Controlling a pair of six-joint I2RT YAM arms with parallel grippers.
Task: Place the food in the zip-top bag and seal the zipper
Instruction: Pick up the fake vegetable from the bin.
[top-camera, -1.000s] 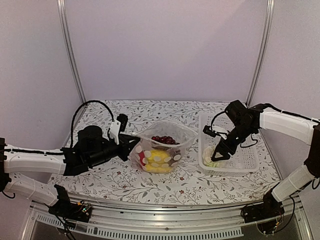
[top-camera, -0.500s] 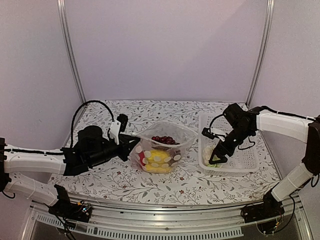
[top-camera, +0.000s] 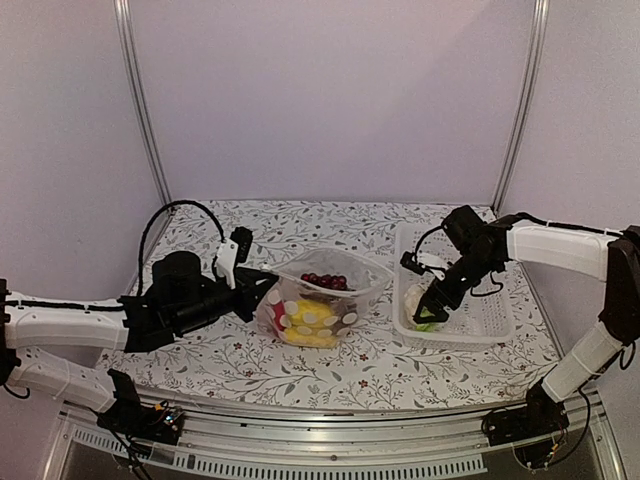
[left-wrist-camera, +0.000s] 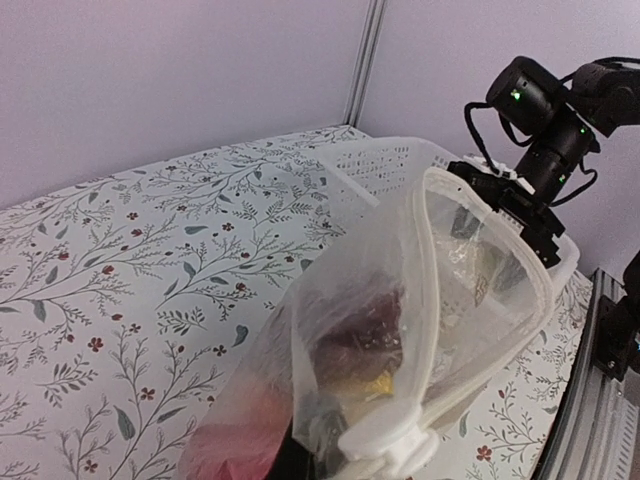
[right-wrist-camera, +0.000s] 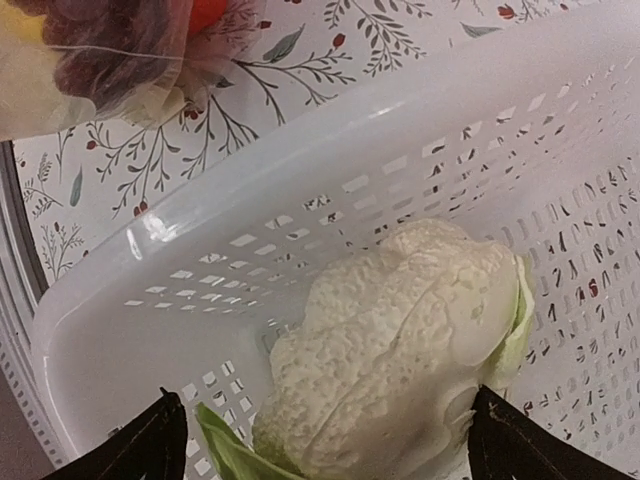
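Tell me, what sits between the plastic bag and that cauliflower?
Just a strip of flowered tabletop and the wall of the white basket, nothing else. The right wrist view shows it: bag at upper left, cauliflower inside the basket.

Plain pale lilac walls (top-camera: 330, 90) close in the bench behind and on both sides. A slim aluminium upright (top-camera: 140, 100) stands at its far left corner, and a second upright (top-camera: 520, 100) at the far right. The bench (top-camera: 230, 370) wears a white cloth printed with grey sprigs and small red flowers. An aluminium rail (top-camera: 330, 455) runs along its near edge. The light is soft and even.
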